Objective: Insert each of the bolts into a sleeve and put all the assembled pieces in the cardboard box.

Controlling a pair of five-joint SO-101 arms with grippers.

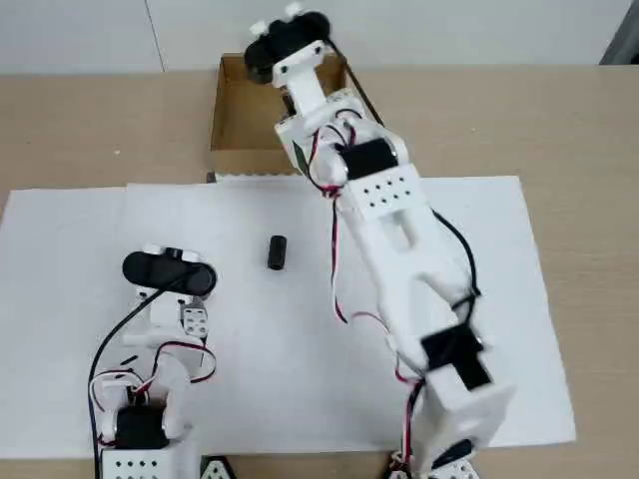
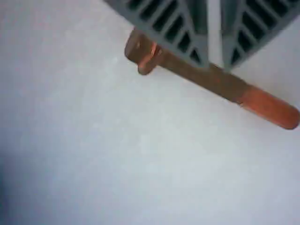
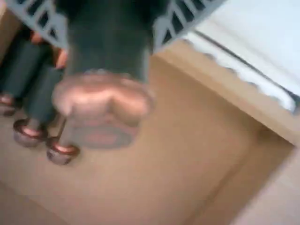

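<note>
Your left fingers (image 2: 164, 23) were empty above a copper bolt (image 2: 206, 77), low at the high view's left. Your right fingers (image 3: 178, 21) gripped an assembled piece (image 3: 101, 110) over the cardboard box (image 1: 232, 110) at top centre; one loose sleeve (image 1: 277, 251) lay mid-frame on the desk (image 1: 80, 130).

Legible text, labels, brands, numbers, signs: none (no print can be made out on any surface near either gripper).
</note>
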